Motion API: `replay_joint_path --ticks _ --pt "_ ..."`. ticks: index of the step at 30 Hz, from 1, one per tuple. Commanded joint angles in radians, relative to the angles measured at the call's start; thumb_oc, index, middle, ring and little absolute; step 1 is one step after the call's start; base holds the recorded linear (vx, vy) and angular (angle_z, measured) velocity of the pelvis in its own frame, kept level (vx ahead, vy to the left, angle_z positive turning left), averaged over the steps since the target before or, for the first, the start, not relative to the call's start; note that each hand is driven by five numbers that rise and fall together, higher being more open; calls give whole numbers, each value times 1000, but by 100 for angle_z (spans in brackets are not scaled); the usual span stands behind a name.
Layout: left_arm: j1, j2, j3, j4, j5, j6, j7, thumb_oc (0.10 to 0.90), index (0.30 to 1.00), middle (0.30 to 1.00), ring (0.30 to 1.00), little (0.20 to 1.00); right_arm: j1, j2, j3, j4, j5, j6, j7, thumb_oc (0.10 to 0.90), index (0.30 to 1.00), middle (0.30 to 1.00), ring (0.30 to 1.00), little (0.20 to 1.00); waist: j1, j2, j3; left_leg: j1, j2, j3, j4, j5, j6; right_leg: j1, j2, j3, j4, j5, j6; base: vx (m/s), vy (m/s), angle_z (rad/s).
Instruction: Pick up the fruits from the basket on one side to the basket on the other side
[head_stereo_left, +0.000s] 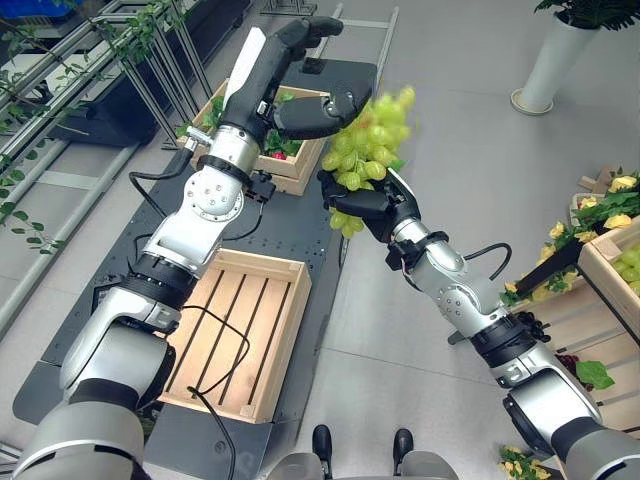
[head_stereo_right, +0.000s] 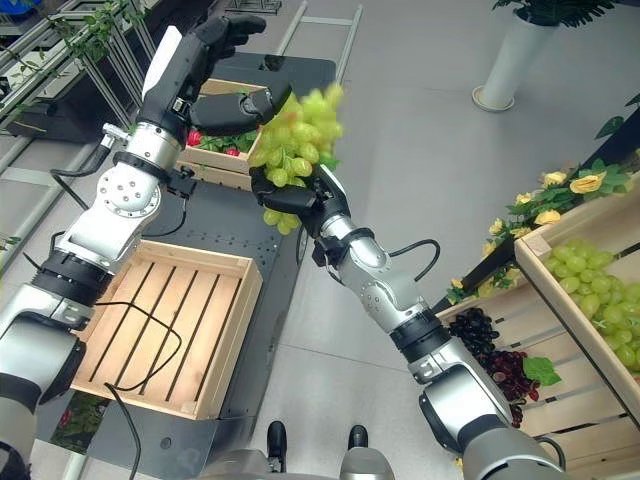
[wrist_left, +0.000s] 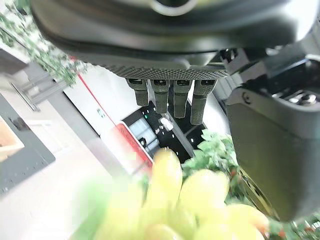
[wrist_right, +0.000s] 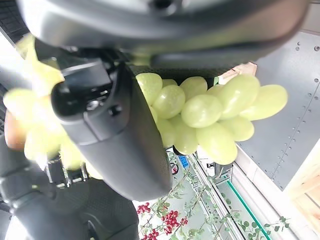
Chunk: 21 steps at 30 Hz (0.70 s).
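Green grapes (head_stereo_left: 368, 150) clutched in raised right hand (head_stereo_left: 365, 205), left hand (head_stereo_left: 300, 85) open above

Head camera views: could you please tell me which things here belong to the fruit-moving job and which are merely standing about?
Job:
- green grapes, held up by the right robot hand
- left robot hand, open beside the bunch
- empty wooden crate
- far crate with leaves
- crate of grapes at right

Standing about:
- white planter
- yellow flowers
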<state>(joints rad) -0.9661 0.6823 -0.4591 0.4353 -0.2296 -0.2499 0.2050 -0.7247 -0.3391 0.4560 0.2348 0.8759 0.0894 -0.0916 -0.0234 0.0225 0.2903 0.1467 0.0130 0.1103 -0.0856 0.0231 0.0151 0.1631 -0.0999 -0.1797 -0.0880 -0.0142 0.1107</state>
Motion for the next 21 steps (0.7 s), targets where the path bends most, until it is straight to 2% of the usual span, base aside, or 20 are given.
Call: replay_joint_path --ticks 1,6,11,21 --pt "-100 5 30 123 -16 -134 115 800 900 900 900 900 -77 96 -46 10 45 -142 34 400 300 300 300 300 5 22 -282 -34 16 -40 -2 -49 -54 -37 18 -18 1 11 -50 0 0 0" --pt "-81 -14 85 104 -119 -141 121 800 900 900 900 900 -72 102 -53 7 37 -133 34 400 300 300 300 300 6 20 -283 -33 16 -45 -2 -51 -55 -36 20 -16 1 9 -52 0 0 0" --pt "-52 -38 121 108 -139 -138 129 800 900 900 900 900 -68 107 -55 4 24 -126 32 400 300 300 300 300 4 18 -284 -32 16 -46 -2 -52 -54 -37 22 -10 1 9 -55 0 0 0" --pt "120 -78 176 118 -134 -39 39 800 900 900 900 900 -5 43 -106 -54 -87 -104 67 400 300 300 300 300 -19 6 -278 -27 23 -24 -2 -56 -50 -47 28 19 1 16 -52 -1 4 -1"
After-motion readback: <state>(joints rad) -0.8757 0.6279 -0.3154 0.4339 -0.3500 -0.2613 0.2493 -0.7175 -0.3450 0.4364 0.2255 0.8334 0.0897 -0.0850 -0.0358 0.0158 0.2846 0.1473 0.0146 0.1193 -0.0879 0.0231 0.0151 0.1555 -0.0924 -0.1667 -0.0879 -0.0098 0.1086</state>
